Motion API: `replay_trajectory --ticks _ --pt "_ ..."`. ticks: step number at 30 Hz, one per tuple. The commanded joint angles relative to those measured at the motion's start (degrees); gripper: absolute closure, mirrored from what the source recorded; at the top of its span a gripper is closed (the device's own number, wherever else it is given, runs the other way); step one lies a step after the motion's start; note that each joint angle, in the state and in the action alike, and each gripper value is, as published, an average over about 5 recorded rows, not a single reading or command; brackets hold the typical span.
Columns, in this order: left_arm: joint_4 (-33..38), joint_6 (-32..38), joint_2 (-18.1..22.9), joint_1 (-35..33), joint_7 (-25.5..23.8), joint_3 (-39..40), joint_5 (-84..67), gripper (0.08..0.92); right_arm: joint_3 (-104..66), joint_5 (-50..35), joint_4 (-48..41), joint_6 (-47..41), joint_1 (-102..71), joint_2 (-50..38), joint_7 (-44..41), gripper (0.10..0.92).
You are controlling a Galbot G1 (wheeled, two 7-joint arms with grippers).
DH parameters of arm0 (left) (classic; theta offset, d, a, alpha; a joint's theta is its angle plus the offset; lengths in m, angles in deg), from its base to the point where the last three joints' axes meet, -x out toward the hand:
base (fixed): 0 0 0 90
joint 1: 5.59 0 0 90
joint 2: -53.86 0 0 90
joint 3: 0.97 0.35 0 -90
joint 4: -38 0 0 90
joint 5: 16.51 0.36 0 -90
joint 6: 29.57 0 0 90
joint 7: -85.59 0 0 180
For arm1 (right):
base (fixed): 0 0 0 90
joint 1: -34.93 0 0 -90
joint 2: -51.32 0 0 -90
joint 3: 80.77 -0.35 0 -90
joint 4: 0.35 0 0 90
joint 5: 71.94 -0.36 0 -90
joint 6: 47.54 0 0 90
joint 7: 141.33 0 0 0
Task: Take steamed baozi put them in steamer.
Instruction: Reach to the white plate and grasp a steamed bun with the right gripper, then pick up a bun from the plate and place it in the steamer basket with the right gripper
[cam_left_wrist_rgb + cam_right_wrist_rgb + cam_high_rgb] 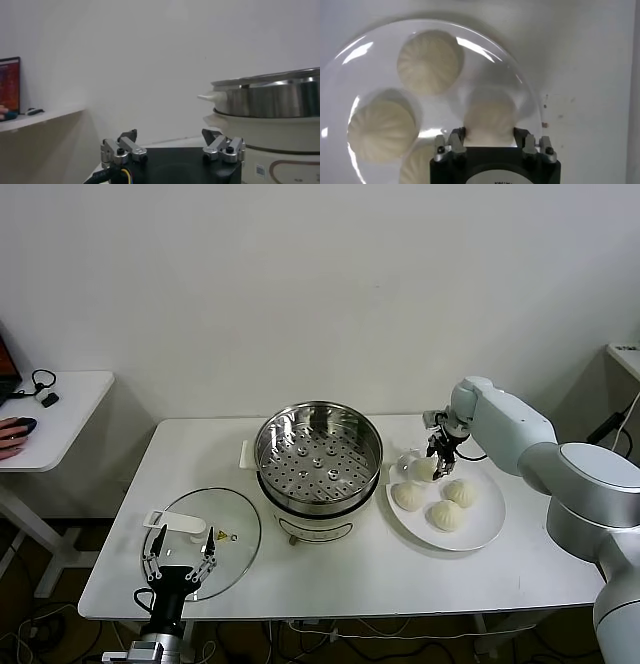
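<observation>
Baozi [490, 117] on the plate [487, 529], beside the steamer [318, 456], sits clamped in the right gripper [437, 452], where a hard squeeze could dent it or a slack one drop it; left gripper [180, 556] idles open.

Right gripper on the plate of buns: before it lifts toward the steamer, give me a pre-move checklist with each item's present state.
1. Right gripper closed around one bun: ok, a finger on each side.
2. Bun lifted off the plate: not yet.
3. Other three buns outside the grip: ok.
4. Steamer uncovered, tray bare: ok.
5. Lid lies clear of the path: ok, left of steamer.
6. Left gripper out of the way: ok, open above the lid.
</observation>
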Motion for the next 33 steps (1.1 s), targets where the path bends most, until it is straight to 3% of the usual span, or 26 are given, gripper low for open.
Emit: replay_trajectory --ticks 1,9,16,24,33 --pt "0.04 0.01 1.94 -0.04 0.03 -0.05 0.06 0.177 5.46 -3.01 8.48 -0.29 3.97 -5.10 -0.17 0.388" --pt "0.25 0.05 1.70 -0.06 0.06 -0.09 0.13 0.177 21.69 -11.83 30.02 1.50 20.01 -14.73 0.09 0.382" --pt "0.14 0.05 1.38 0.12 0.17 0.05 0.22 0.177 32.61 -19.88 42.17 5.31 36.67 -16.04 0.50 0.369" --pt "0.03 0.09 0.94 0.07 0.25 0.12 0.31 0.177 38.48 -23.01 46.82 17.52 47.00 -10.58 1.88 0.379" --pt "-0.02 0.31 1.38 0.31 0.64 0.46 0.20 0.177 37.68 -18.74 46.81 31.90 43.28 -1.03 13.25 0.386"
